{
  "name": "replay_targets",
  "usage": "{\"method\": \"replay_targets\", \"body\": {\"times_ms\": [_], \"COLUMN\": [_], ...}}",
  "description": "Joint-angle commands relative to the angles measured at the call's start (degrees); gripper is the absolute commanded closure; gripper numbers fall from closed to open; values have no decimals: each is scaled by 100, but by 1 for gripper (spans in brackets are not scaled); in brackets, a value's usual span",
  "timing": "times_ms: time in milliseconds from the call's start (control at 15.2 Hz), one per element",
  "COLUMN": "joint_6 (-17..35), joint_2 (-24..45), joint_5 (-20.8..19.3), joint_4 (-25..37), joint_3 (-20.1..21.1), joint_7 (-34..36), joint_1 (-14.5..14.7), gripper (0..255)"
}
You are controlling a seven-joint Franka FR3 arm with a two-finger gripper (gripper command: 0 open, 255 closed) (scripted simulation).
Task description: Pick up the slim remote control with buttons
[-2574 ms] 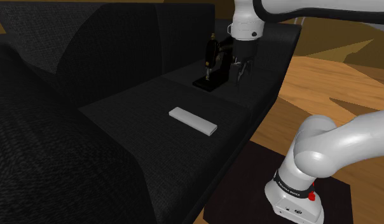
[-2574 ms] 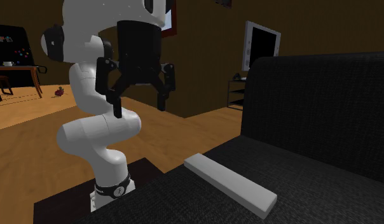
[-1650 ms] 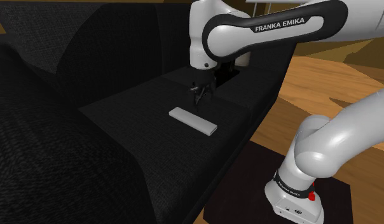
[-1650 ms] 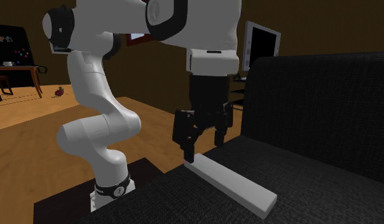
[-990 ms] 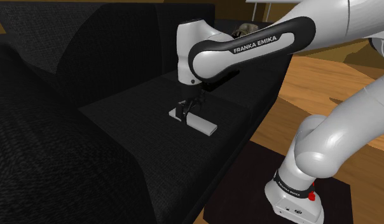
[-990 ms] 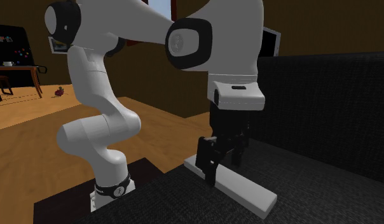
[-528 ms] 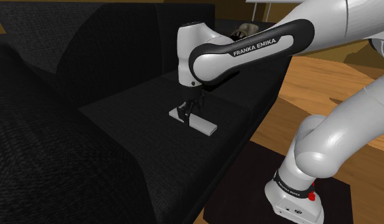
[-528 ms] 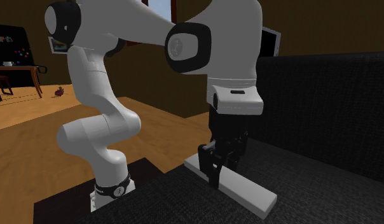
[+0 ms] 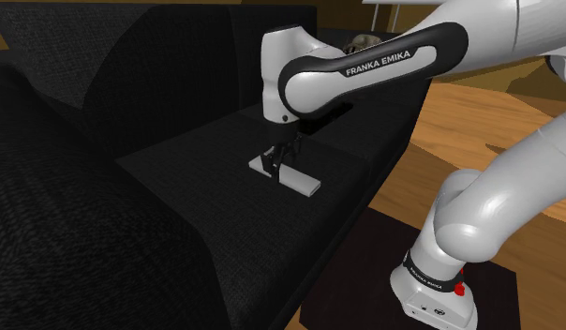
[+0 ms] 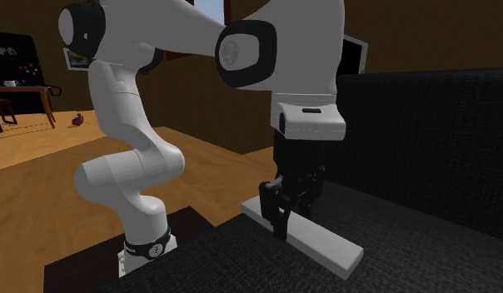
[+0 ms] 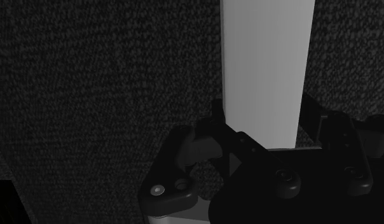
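Observation:
The remote (image 9: 304, 179) is a plain light grey slab with no buttons showing, lying lengthwise over the black sofa seat (image 9: 187, 159). My black gripper (image 9: 275, 166) comes straight down on its end toward the shoulder view's left and is shut on it. In the second exterior view the gripper (image 10: 283, 218) clasps the remote (image 10: 329, 244) near its left end, just above the cushion. In the wrist view the remote (image 11: 267, 63) runs away from the gripper (image 11: 267, 130), with a finger (image 11: 213, 130) pressed against each long side.
The sofa's backrest (image 9: 169, 66) rises behind the seat, and its armrest (image 10: 425, 125) stands at the second exterior view's right. Wooden floor (image 9: 487, 112) lies beyond the seat's front edge. My stand (image 9: 365, 272) sits low beside the sofa.
The gripper came down from above the far cushion onto the remote and shut on its end. In the last half second the remote has risen slightly off the seat.

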Motion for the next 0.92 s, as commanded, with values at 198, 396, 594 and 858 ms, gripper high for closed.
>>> {"method": "replay_targets", "body": {"times_ms": [198, 396, 594, 858], "joint_6": [-374, -608, -841, -1007], "joint_2": [-56, -81, -94, -96], "joint_5": [-10, -17, -25, -31], "joint_4": [317, 527, 747, 910], "joint_3": [-29, -46, -62, -72], "joint_7": [-8, -11, -13, -13], "joint_1": [-8, -13, -19, -24], "gripper": [255, 255, 255, 255]}}
